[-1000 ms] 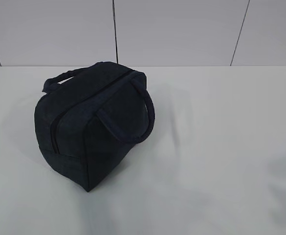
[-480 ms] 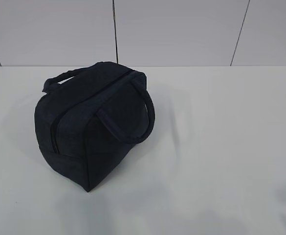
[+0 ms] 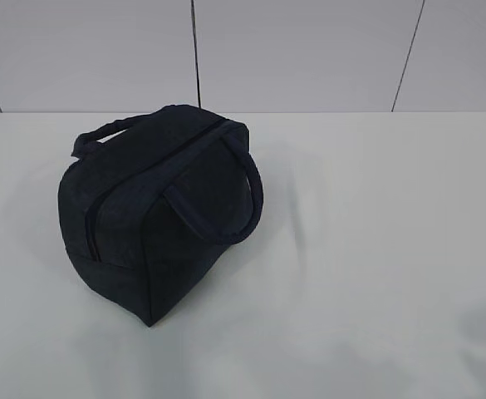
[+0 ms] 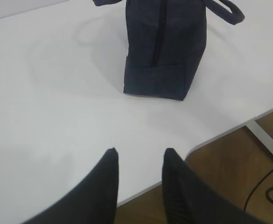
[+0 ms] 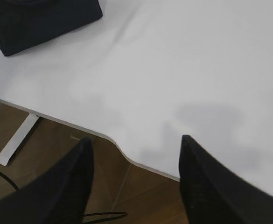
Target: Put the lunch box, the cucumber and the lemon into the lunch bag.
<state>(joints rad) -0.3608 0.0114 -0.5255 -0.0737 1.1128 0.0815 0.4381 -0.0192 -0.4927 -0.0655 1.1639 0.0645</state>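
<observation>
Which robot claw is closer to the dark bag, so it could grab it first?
Probably the left. The left claw points straight at the lunch bag, over the table. The right claw hangs at the table edge, with the bag off in its view's corner.

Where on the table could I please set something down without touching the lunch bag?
The white table is bare right of the lunch bag, out to its right edge, and along the front edge below the bag. A thinner bare strip lies left of it. Only the bag's spot is taken.
</observation>
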